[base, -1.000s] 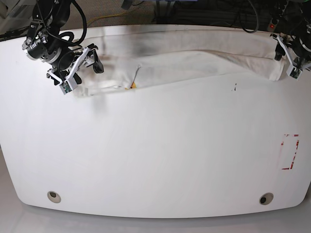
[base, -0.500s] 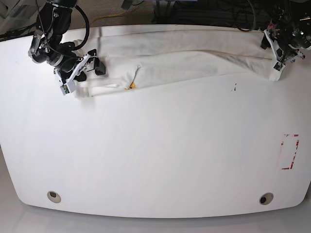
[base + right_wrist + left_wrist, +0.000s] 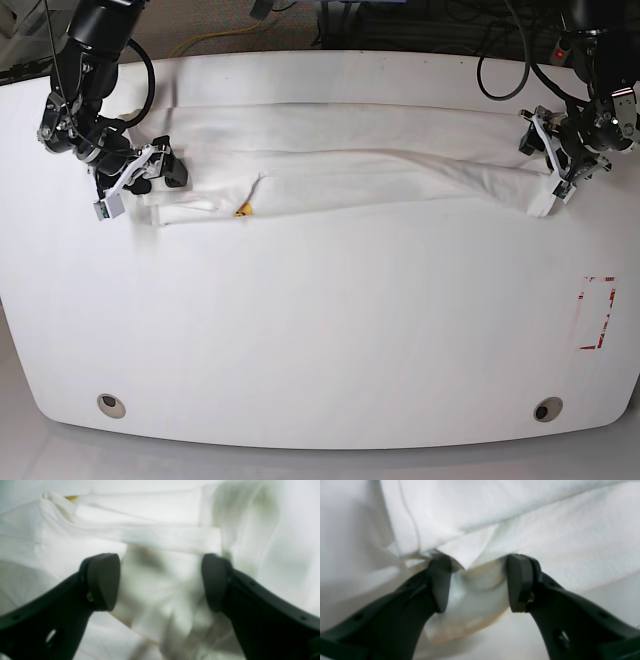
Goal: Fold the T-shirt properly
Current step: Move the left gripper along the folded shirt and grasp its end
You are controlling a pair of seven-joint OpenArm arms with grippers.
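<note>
Across the worktop [image 3: 320,340], both pincers are gaping around T-shirt [image 3: 340,165] ends (left pincer [image 3: 477,582], right pincer [image 3: 160,580]); each should be clenching every layer before lifting evenly.

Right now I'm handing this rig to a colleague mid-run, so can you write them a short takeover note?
Left gripper: jaws apart around a corner of the T-shirt, at its end on the base view's right; not clamped.
Right gripper: jaws wide, cloth between them at the other end; no grip visible.
T-shirt: stretched in a long band across the far part of the table, print side mostly hidden.
Done: one lengthwise fold appears made.
Left: probably close on both ends, finish the lengthwise fold, then fold it across into a compact packet.
</note>
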